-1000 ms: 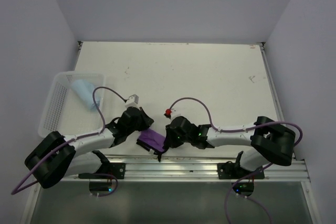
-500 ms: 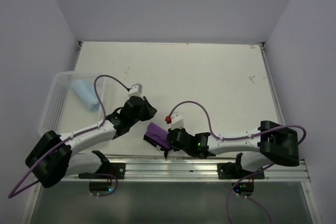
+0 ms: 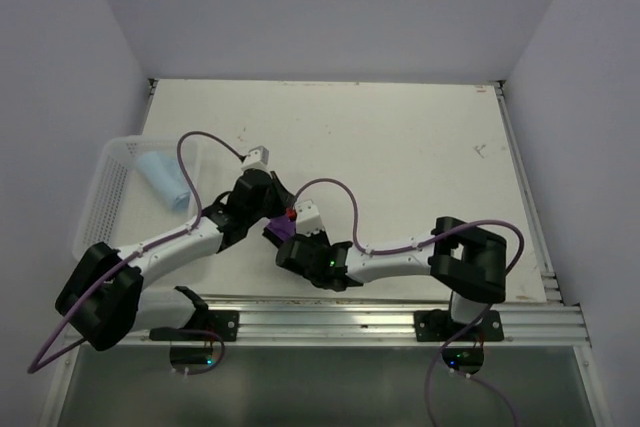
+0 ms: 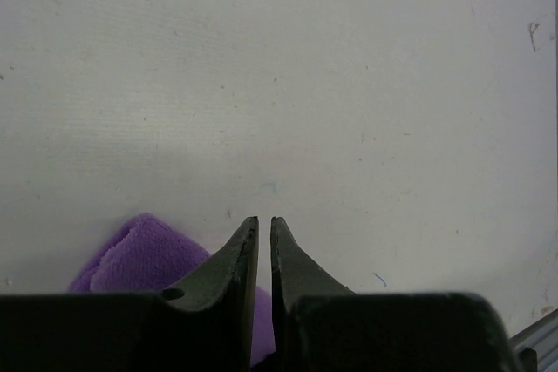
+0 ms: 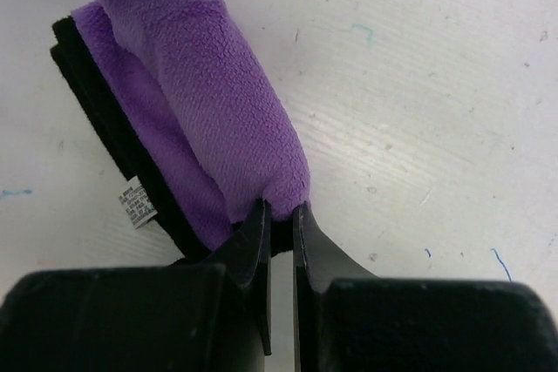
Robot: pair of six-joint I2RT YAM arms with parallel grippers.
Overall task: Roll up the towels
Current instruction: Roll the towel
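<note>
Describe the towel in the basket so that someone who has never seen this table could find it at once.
Start at the white table and look to its left edge, where a white mesh basket sits. Inside lies the light blue towel, bundled into a short roll. It is the only cloth in the basket; the purple and black towel lies out on the table.

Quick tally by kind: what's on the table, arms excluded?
Towels: 2 (light blue towel in the basket, purple and black towel outside it)
Baskets: 1
Total: 3
</note>
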